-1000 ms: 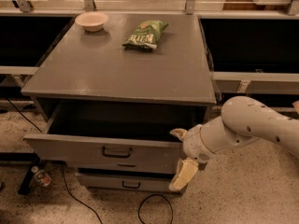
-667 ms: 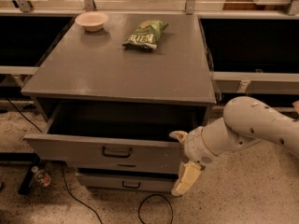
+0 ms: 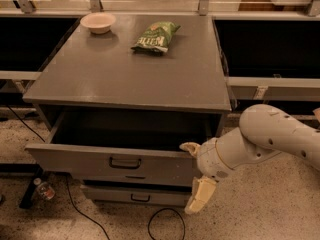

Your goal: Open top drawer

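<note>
The top drawer (image 3: 75, 159) of the grey cabinet stands pulled out, showing its dark, deep inside. Its flat front carries a small black bar handle (image 3: 125, 162) at the centre. My gripper (image 3: 195, 173) is at the right end of the drawer front, well right of the handle. Its fingers are spread wide: the upper fingertip (image 3: 189, 147) rests at the top edge of the drawer front, and the lower finger (image 3: 200, 196) hangs down in front of the lower drawers. It holds nothing. My white arm (image 3: 270, 136) reaches in from the right.
A lower drawer (image 3: 135, 196) with a like handle sits slightly out below. On the cabinet top (image 3: 125, 74) lie a white bowl (image 3: 98, 22) and a green chip bag (image 3: 156, 36). A bottle (image 3: 44, 189) and black cables (image 3: 165, 224) lie on the floor.
My gripper and arm have drifted slightly. The drawer has not visibly moved.
</note>
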Robot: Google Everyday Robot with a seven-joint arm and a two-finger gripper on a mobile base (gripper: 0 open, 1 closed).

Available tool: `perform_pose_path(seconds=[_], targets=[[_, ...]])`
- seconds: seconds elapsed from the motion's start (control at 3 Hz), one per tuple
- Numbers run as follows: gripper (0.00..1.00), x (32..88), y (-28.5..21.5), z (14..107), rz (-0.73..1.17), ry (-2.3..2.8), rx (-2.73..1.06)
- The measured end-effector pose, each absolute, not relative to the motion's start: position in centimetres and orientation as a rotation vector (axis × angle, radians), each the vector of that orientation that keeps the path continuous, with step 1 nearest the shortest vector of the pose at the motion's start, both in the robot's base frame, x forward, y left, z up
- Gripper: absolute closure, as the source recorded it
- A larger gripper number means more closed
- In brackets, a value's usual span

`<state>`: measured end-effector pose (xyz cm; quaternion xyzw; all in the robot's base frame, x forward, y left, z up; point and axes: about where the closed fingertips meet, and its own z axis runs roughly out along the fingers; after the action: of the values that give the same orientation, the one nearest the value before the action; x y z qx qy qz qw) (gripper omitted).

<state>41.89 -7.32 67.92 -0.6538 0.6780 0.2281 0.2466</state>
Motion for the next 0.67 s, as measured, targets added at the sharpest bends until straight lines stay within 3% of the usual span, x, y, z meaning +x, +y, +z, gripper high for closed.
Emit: perform_pose_path(seconds=[0.67], targets=[[0.00, 46.0, -6.1, 66.7, 0.888, 1.729, -1.754]])
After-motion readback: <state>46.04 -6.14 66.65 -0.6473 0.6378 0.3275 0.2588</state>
